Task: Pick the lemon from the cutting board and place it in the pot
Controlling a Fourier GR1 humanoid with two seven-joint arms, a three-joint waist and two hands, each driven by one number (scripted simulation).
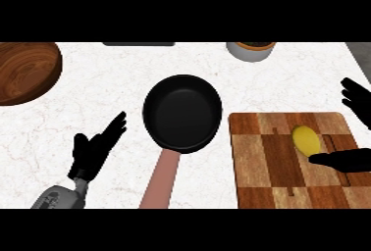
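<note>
White marble with faint veining forms the counter top (87, 122) that fills the frame. At lower right lies a rectangular wooden cutting board (268, 166) of light and dark checkered blocks. Centre frame sits a black round pan (182, 113), matte inside, with a salmon-pink handle running to the lower edge. A dark brown round wooden bowl (25, 72) shows its grain at upper left, and a small grey cup (251, 50) with a brown rim is cut off at the top. The black left hand (98, 149) rests at lower left, fingers straight and released. The black right hand (351, 127) at the right edge brackets the smooth yellow oval lemon (305, 139), thumb touching its lower end, fingers spread apart above. The lemon lies on the board, long axis running top to bottom, slightly tilted. No writing is legible.
</note>
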